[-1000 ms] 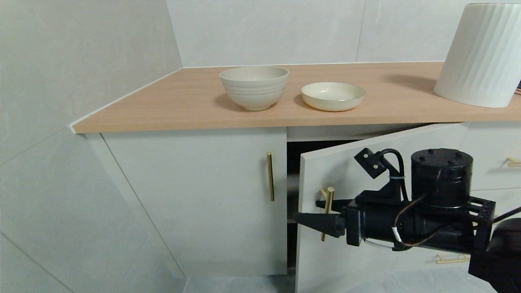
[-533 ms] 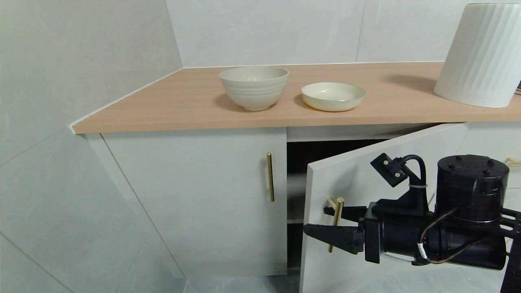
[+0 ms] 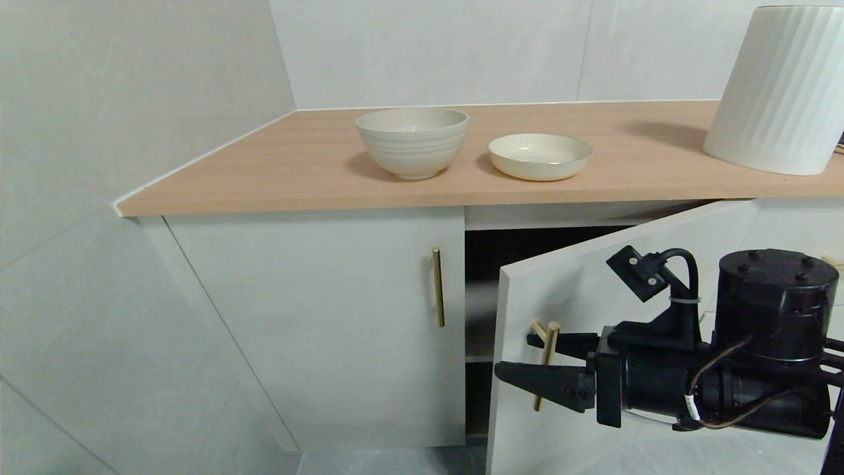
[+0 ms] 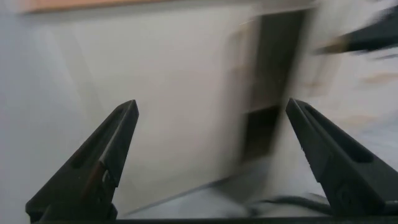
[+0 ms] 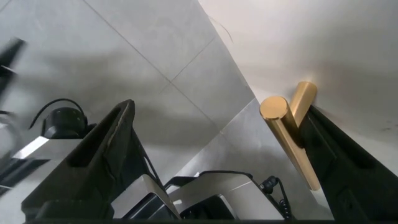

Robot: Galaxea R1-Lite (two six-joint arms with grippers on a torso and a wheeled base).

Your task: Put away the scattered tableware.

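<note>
The light is soft and even, and the walls and the countertop (image 3: 297, 165) look bright. The light seems to come from the right and from above. The big bowl (image 3: 412, 142), the small dish (image 3: 539, 156) and the white ribbed shade (image 3: 778, 89) each drop a soft shadow on their left side. A thin dark band runs under the near edge of the countertop. The gap behind the open door (image 3: 593, 290) is very dark, almost black. The gold handle (image 3: 546, 365) shines a little. In the right wrist view its round end glints, and a grey shadow lies on the door behind it. In the left wrist view the cupboard (image 4: 186, 93) looks smeared and blurry.
</note>
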